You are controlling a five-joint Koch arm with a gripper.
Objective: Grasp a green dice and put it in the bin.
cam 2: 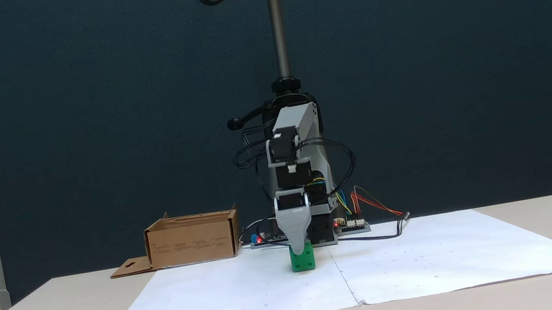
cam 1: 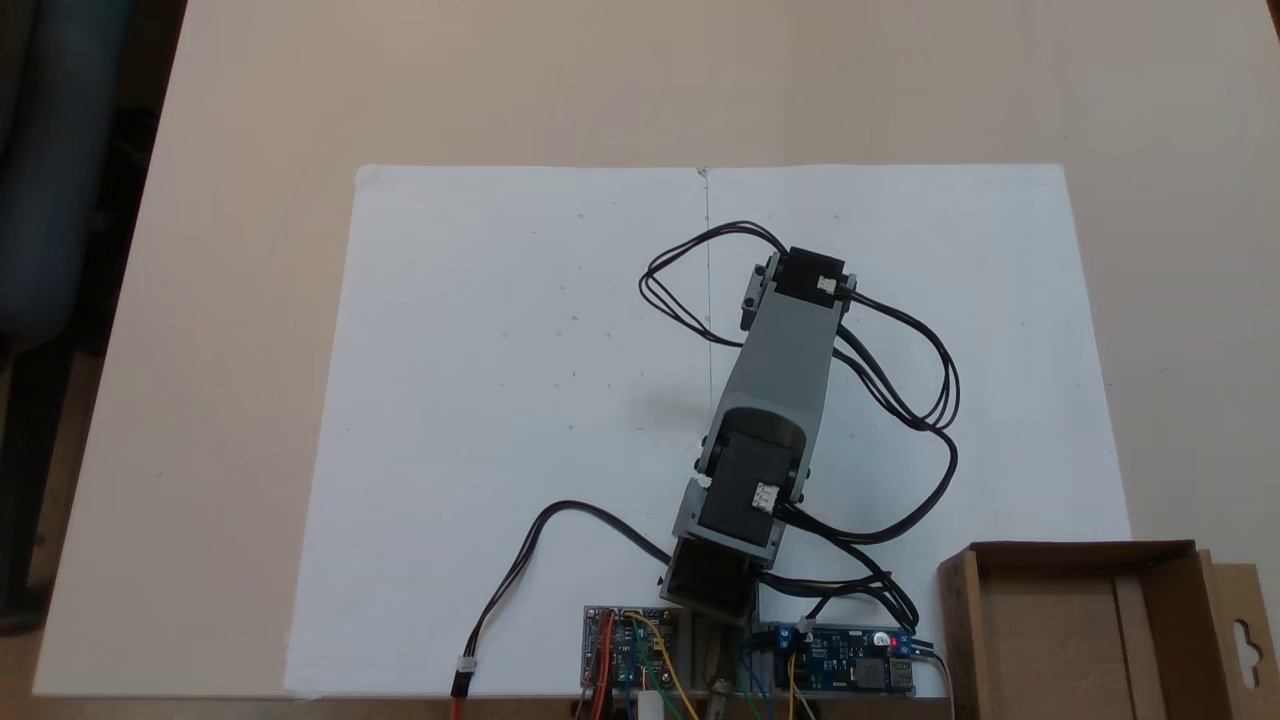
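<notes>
text: none legible | bin (cam 2: 193, 241) front print: too small

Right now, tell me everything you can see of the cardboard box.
The cardboard box is plain brown, shallow and open-topped, with raised walls and a flat side flap pierced by a hang-hole. It sits upright on the table, partly on a corner of the white paper sheet, near the arm's base. Its visible inside looks empty. Nothing touches it but the table and the paper.
</notes>
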